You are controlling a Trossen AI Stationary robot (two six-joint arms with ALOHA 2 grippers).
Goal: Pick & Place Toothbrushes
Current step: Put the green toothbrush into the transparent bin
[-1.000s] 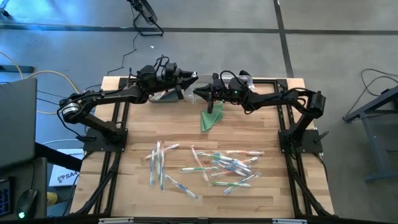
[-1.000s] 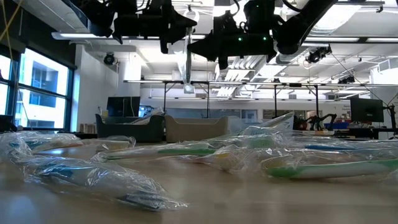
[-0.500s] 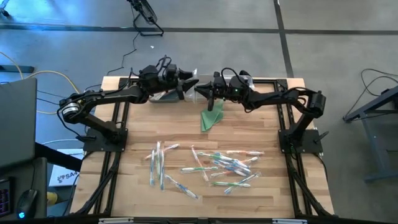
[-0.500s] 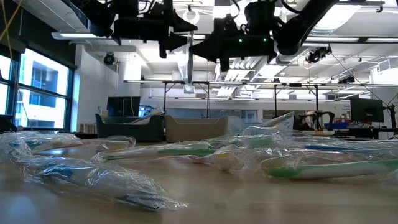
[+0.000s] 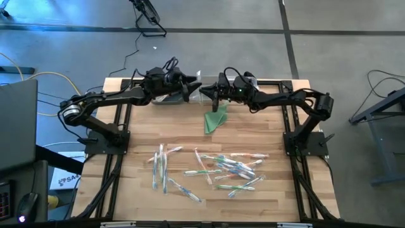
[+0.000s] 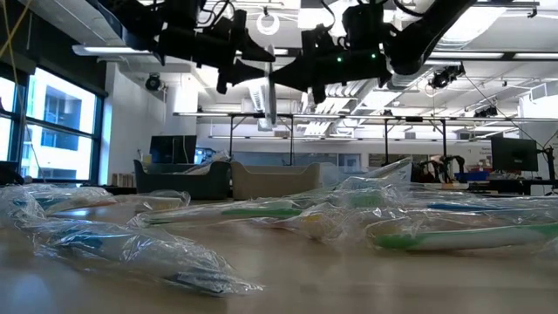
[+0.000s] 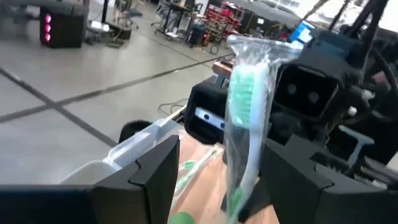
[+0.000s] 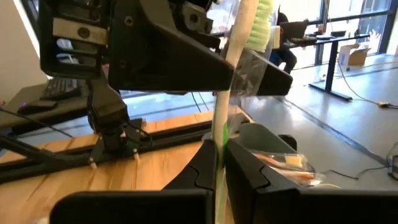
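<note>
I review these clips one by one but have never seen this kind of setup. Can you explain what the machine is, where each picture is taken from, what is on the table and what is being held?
It is a robot with two dark arms mounted at a wooden table. One picture looks straight down on the table, one looks level across its top into the room, and two come from cameras on the arms' wrists.

Toothbrushes in clear wrappers lie scattered on the near half of the table, and a folded green cloth lies near the far edge beside a pale bin.

The arms meet above the far edge. The right end effector is shut on a wrapped green toothbrush, held upright. The left end effector stands open around that same brush, its fingers clear of it on either side.
</note>
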